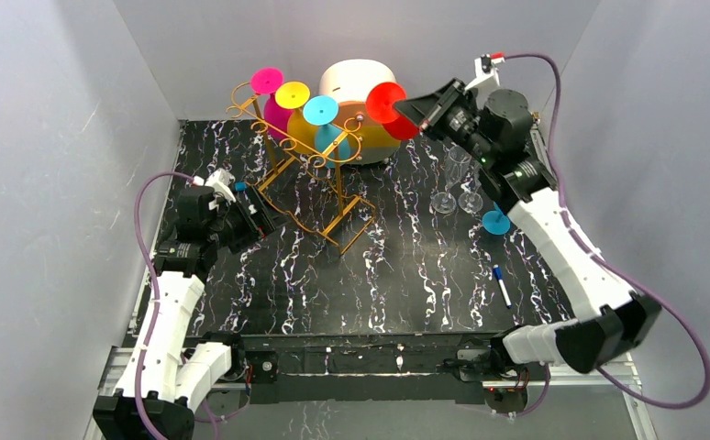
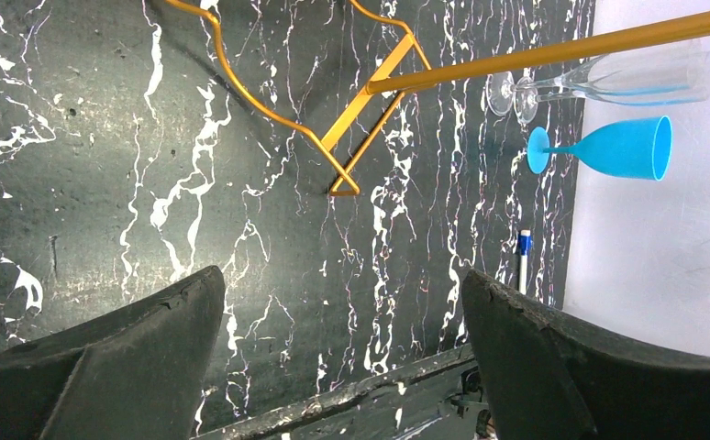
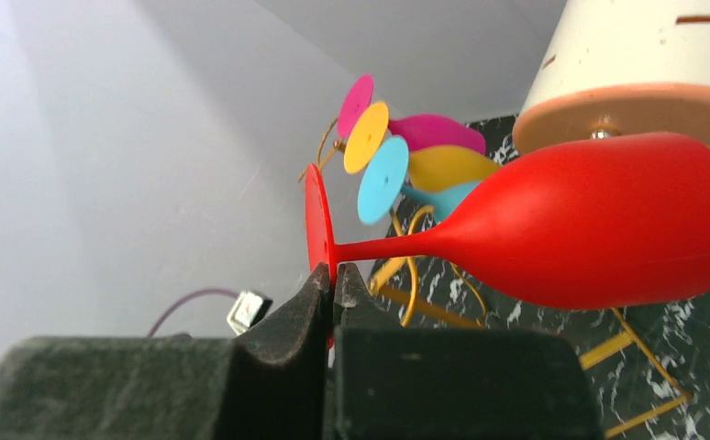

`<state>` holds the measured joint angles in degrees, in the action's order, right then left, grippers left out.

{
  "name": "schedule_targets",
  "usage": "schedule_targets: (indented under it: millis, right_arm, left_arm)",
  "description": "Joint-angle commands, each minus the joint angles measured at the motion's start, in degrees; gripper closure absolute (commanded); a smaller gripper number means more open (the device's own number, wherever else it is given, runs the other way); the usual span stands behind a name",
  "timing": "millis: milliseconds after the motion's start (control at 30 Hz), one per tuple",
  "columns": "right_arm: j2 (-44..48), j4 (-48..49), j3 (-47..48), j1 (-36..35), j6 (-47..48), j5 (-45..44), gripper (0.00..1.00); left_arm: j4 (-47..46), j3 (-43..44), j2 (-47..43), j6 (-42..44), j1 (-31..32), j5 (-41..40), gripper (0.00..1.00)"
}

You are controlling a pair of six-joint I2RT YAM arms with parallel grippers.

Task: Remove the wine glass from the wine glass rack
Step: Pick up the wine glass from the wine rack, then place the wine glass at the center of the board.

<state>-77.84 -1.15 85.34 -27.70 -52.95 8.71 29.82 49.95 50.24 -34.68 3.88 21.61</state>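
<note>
My right gripper (image 1: 416, 110) (image 3: 333, 270) is shut on the edge of the round foot of a red wine glass (image 1: 390, 103) (image 3: 590, 220). It holds the glass in the air upside down, to the right of the orange-gold wine glass rack (image 1: 319, 160) and in front of the round box. A magenta glass (image 1: 267, 81), a yellow glass (image 1: 292, 94) and a cyan glass (image 1: 320, 110) hang upside down on the rack's rails. My left gripper (image 1: 264, 213) (image 2: 342, 278) stands open and empty, well above the table, to the left of the rack.
A white-and-orange round box (image 1: 360, 82) stands behind the rack. Two clear glasses (image 1: 455, 200) (image 2: 608, 78) and a blue glass (image 1: 495, 220) (image 2: 622, 147) are on the right of the black marbled table, with a blue-capped pen (image 1: 502, 285) nearer the front.
</note>
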Motion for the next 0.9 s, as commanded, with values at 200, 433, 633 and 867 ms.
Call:
schedule_targets:
  millis: [200, 433, 633, 867]
  right_arm:
    - [19.0, -2.4, -20.9, 0.2, 2.5, 8.4, 0.99]
    - [25.4, -7.1, -28.4, 0.2, 2.6, 15.7, 0.99]
    - [23.6, -5.4, -32.4, -0.5, 3.1, 26.4, 0.99]
    - [20.1, 0.3, -34.7, -7.9, 3.5, 25.6, 0.99]
  left_arm:
    - [1.3, 3.3, 3.6, 8.7, 7.2, -1.6, 0.06]
    - [1.5, 3.4, 5.6, 8.2, 22.8, -5.9, 0.05]
    - [-3.4, 1.1, -0.9, 4.6, 24.4, 0.1, 0.07]
    - [-13.8, 1.9, -2.8, -0.7, 24.5, 14.4, 0.11]
